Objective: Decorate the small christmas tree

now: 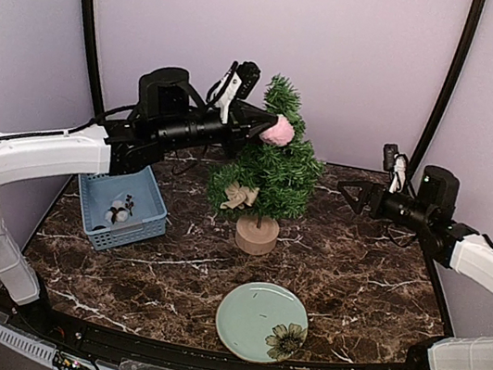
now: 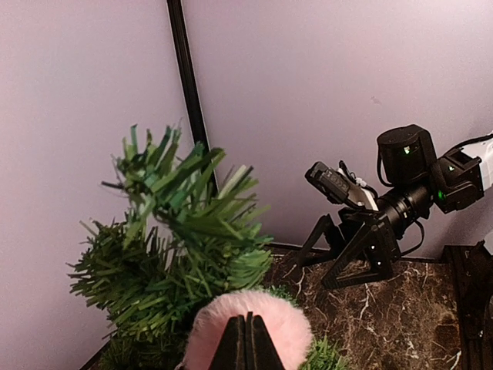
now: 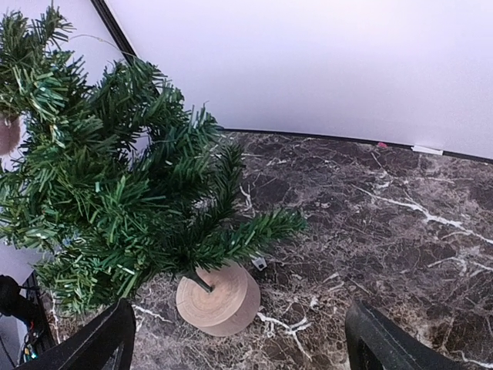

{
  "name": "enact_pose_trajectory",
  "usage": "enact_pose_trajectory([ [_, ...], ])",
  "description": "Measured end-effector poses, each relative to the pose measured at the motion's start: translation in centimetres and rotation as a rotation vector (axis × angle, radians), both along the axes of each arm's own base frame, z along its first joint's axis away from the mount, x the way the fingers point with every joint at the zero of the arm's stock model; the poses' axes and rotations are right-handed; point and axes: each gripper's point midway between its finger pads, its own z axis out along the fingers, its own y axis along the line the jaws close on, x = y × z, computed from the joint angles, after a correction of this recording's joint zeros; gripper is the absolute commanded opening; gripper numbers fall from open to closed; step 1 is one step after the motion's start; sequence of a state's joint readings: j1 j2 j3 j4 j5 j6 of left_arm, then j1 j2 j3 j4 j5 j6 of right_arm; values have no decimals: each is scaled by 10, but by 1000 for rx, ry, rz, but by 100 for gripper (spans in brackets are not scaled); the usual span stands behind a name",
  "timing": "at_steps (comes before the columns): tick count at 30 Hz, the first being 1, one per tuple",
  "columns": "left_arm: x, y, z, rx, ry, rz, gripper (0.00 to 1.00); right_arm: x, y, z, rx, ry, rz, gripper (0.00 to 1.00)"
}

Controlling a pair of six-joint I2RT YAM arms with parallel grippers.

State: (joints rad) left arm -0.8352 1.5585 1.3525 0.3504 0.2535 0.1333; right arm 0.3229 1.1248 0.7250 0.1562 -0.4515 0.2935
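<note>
The small christmas tree (image 1: 273, 166) stands mid-table on its round wood stump (image 1: 256, 234), with a beige ornament (image 1: 240, 195) hanging low on its left side. My left gripper (image 1: 269, 130) is shut on a fluffy pink pompom (image 1: 280, 131), held against the tree's upper branches just below the tip. In the left wrist view the pompom (image 2: 269, 320) bulges around the closed fingers (image 2: 248, 343), with the treetop (image 2: 177, 223) to the left. My right gripper (image 1: 348, 194) hovers open to the right of the tree and holds nothing. Its view shows the tree (image 3: 115, 200) and stump (image 3: 219, 297).
A blue basket (image 1: 149, 218) at the left holds a small white and dark ornament (image 1: 119, 210). A pale green plate (image 1: 248, 321) with a flower print lies near the front edge. Purple walls enclose the marble table (image 1: 363, 279).
</note>
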Motion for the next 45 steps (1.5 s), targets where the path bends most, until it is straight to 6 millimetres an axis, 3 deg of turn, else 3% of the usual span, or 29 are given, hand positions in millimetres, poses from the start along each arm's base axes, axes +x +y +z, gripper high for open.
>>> enact_pose_trajectory([
  [4, 1, -13, -2, 25, -39, -4, 0, 0, 4, 15, 27, -36, 15, 93],
  [10, 6, -13, -7, 58, -69, 31, 0, 0, 9, 35, 52, -85, 37, 93],
  [18, 16, -6, -26, 90, -46, 100, 0, -1, 10, 36, 55, -87, 42, 92],
  [29, 23, -1, -27, 82, -20, 154, 0, -2, 13, 38, 57, -90, 52, 92],
  [34, 25, -1, -26, 108, -4, 160, 20, -2, 13, 38, 57, -90, 53, 93],
  [45, 29, -1, -28, 129, 18, 175, 42, -3, 14, 38, 57, -90, 55, 93],
])
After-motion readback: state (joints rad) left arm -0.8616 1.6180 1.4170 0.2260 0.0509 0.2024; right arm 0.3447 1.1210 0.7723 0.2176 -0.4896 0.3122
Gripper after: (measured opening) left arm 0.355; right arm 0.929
